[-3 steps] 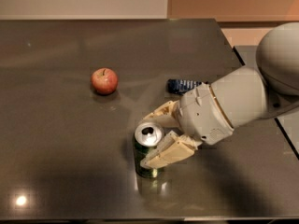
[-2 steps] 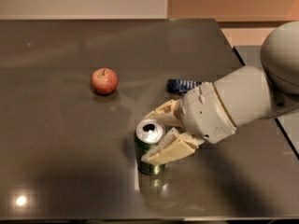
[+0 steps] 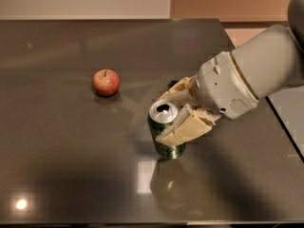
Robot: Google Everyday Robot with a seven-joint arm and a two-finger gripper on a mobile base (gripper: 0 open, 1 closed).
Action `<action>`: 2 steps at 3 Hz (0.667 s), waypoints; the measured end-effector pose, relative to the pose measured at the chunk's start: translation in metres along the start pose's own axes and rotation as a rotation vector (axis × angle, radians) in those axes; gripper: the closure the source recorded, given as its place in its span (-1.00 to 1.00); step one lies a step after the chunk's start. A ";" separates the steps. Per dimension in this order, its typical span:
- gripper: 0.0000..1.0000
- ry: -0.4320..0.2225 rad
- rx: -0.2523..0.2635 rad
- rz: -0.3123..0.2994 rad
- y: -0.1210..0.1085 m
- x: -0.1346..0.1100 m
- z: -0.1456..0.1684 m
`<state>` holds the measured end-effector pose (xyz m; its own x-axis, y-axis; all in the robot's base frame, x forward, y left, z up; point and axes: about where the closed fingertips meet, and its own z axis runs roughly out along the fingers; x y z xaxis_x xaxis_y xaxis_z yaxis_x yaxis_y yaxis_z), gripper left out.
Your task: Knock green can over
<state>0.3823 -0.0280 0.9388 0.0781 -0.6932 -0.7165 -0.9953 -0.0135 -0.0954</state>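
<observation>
The apple rests left of centre on the worktop, well apart from the can and playing no part in the task. The can is held up off the worktop near the middle, nearer the front edge than the far one, with its silver top showing. The end effector reaches in from the right edge and holds the can, one finger behind the rim and one across the front. This high hold probably gives leverage for tipping. The can is not yet down.
</observation>
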 end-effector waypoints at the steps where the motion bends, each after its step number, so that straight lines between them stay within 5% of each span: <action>1: 1.00 0.161 0.009 0.016 -0.024 0.014 -0.014; 2: 1.00 0.317 -0.002 -0.014 -0.039 0.034 -0.019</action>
<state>0.4224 -0.0647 0.9318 0.0702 -0.8829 -0.4643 -0.9944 -0.0253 -0.1023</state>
